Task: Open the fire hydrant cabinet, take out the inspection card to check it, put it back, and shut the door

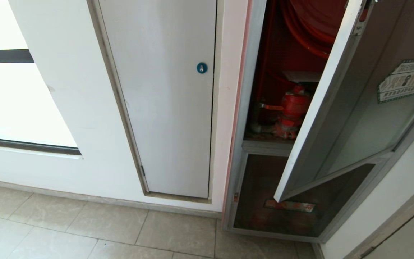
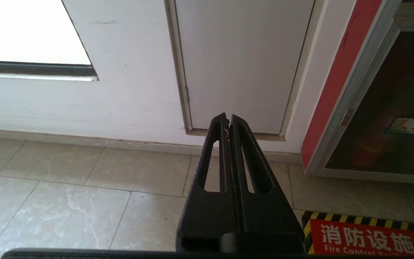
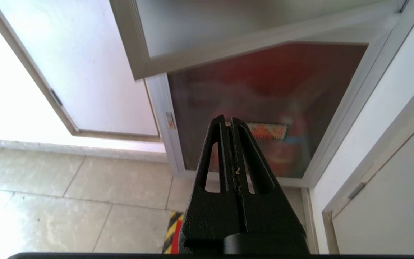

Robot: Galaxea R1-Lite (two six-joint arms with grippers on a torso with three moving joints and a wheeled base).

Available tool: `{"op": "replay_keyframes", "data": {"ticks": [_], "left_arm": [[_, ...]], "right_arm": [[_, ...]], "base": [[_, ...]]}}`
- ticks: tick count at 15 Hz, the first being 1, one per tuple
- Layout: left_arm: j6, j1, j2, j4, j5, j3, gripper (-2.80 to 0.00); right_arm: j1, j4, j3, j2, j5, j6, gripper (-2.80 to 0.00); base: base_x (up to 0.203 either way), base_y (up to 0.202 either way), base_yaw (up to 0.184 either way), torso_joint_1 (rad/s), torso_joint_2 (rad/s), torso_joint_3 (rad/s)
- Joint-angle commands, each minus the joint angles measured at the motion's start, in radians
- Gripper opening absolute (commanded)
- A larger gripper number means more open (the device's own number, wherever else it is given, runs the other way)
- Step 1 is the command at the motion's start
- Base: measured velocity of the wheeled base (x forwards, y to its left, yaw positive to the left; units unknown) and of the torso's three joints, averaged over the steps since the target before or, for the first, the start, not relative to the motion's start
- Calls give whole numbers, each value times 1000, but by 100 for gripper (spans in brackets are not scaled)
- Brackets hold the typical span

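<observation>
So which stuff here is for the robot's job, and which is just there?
For the job:
- fire hydrant cabinet, standing open
- door, swung partly open
- inspection card, lying above the red valve

Just there:
- white panel with its blue lock
- window
- floor warning sign
- lower glass panel

Tinted-glass door (image 1: 354,118), brushed aluminium frame
</observation>
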Motion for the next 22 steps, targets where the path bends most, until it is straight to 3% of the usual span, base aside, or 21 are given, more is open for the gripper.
{"op": "replay_keyframes", "data": {"ticks": [1,6,10,13,15,18,22], "left_arm": [[0,0,1,0,0,0,-280],[0,0,1,0,0,0,-280],[0,0,1,0,0,0,-280],[0,0,1,0,0,0,-280],[0,0,1,0,0,0,-280],[0,0,1,0,0,0,-280],[0,0,1,0,0,0,-280]], "right_arm": [[1,12,-77,67,2,2,-280],[2,-73,-302,397,30,25,-280],[13,-164,-524,698,165,84,-280],[138,-183,-685,891,216,148,-280],[278,-206,-749,991,166,174,-280],[517,-324,-793,1109,-62,188,-280],[710,-373,-813,1153,-252,225,-280]], "base": [[0,0,0,0,0,0],[0,0,0,0,0,0],[0,0,0,0,0,0],[0,0,0,0,0,0],[0,0,0,0,0,0],[0,0,0,0,0,0],[0,0,0,0,0,0]]}}
